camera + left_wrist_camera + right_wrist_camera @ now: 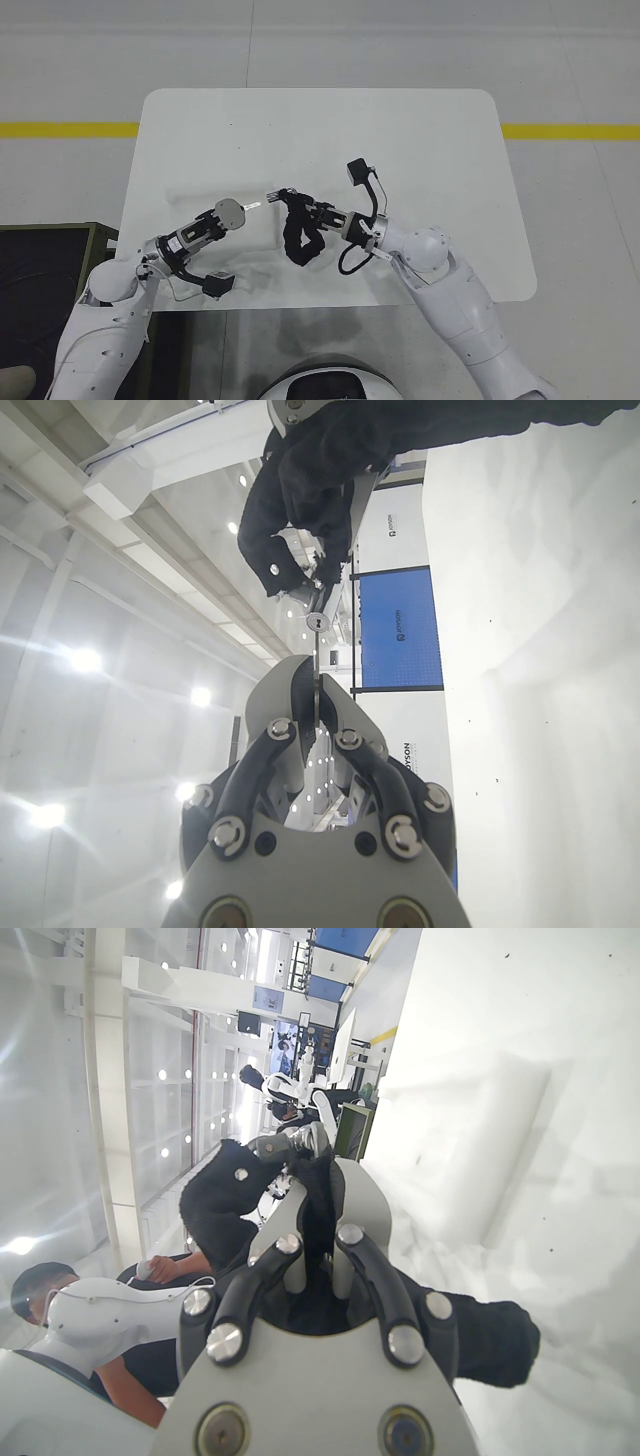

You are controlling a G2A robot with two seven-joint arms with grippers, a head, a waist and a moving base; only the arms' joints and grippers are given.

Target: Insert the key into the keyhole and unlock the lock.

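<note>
- Hanging over the near left part of the white surface (pixel 420 130), the left gripper (pixel 238 209) is seen clenched on the key (pixel 252 205), whose blade is pointed right, towards the lock (pixel 297 236)
- From the left wrist, the key is seen edge-on, pinched between the two fingers (pixel 280 695), with its blade reaching out past the fingertips
- The lock is held over the middle of the surface, towards the near edge; it is wrapped in black cloth, and a loop of it extends to the near side
- The right gripper (pixel 300 208) is closed on the cloth-covered lock, with the cloth squeezed between its fingers (pixel 365 1208)
- A round silver end bearing the keyhole (pixel 318 622) sticks out of the cloth to the left, facing the key
- The key's tip is placed a little short of the keyhole and in line with it; it neither touches nor has entered yet
- A yellow line (pixel 60 129) is painted on the floor to the left and right of the surface
</note>
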